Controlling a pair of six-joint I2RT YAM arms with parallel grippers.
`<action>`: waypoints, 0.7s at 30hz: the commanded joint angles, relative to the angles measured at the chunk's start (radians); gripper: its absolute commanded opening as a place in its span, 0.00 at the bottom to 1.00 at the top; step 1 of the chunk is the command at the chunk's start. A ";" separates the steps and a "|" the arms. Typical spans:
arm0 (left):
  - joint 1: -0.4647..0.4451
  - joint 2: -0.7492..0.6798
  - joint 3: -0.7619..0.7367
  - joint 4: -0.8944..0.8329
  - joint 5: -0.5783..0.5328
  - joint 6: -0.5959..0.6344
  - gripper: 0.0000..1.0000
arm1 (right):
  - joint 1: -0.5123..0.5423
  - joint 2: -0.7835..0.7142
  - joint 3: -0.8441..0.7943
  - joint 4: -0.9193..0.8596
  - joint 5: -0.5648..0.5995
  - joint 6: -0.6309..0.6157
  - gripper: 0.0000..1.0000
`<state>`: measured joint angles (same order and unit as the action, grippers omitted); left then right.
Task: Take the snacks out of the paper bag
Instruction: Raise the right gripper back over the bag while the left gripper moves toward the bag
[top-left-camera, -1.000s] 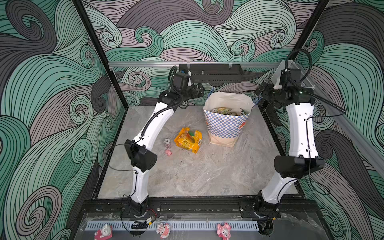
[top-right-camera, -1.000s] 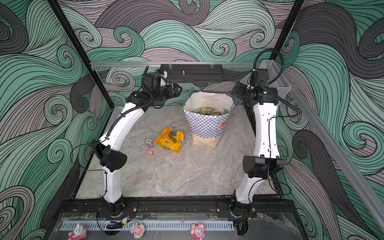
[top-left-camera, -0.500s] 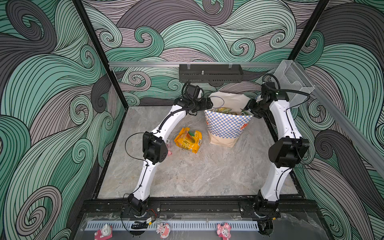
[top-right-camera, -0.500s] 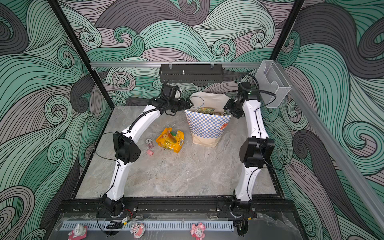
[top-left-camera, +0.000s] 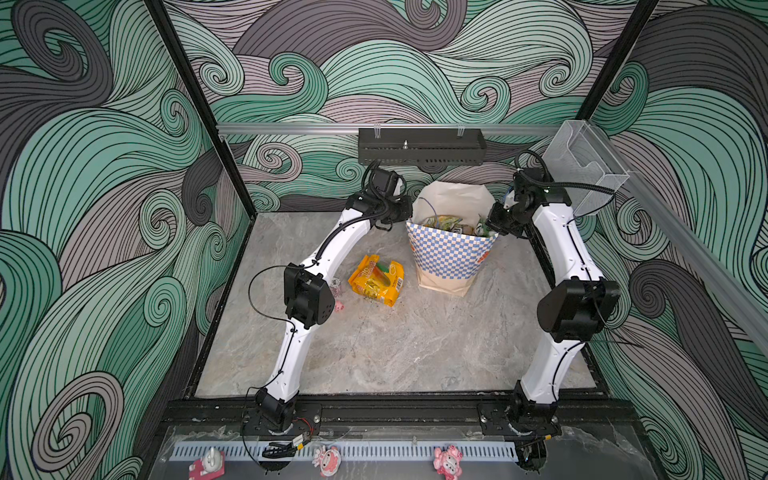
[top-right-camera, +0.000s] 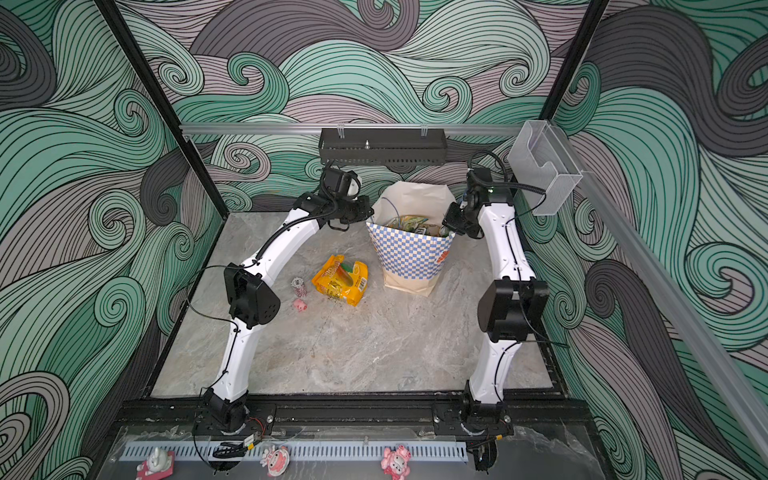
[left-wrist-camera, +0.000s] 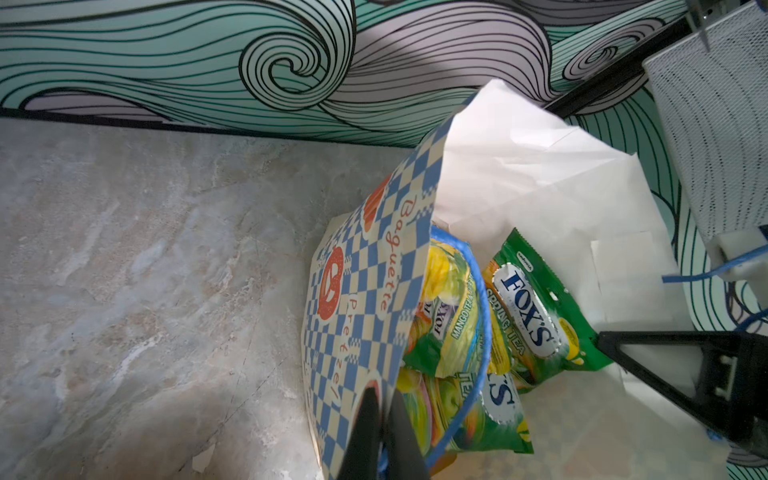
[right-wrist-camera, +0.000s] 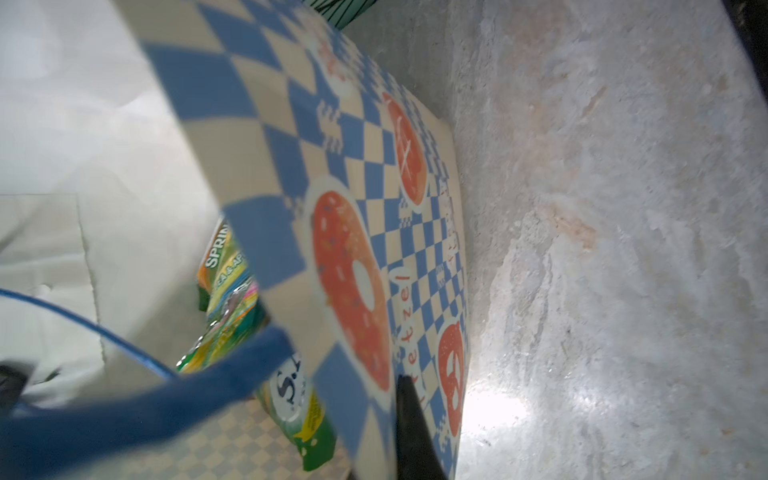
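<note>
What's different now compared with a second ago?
The left arm and right arm closed in on the paper bag from opposite sides. Their jaws, open before, have shut on its rim. The bag stays upright with snacks inside, and the orange-yellow packet stays on the table.

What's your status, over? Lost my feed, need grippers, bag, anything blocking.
Left gripper shut on paper bag rim, right gripper shut on opposite rim. FOX'S packets inside, one orange-yellow packet out on table. Blue cord handle lies across the packets.
</note>
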<state>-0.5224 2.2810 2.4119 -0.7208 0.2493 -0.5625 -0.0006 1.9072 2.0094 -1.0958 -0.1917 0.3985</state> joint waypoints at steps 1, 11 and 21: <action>-0.020 -0.107 -0.047 -0.092 0.106 -0.002 0.00 | 0.033 -0.122 -0.070 -0.061 -0.024 -0.020 0.00; -0.091 -0.546 -0.624 -0.067 0.139 0.093 0.00 | 0.155 -0.539 -0.511 -0.021 -0.075 0.050 0.04; -0.114 -0.904 -0.983 0.086 0.162 0.061 0.33 | 0.234 -0.789 -0.795 0.021 -0.154 0.133 0.51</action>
<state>-0.6304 1.4578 1.4563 -0.7479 0.3756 -0.4866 0.2176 1.1313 1.2327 -1.1011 -0.2985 0.5076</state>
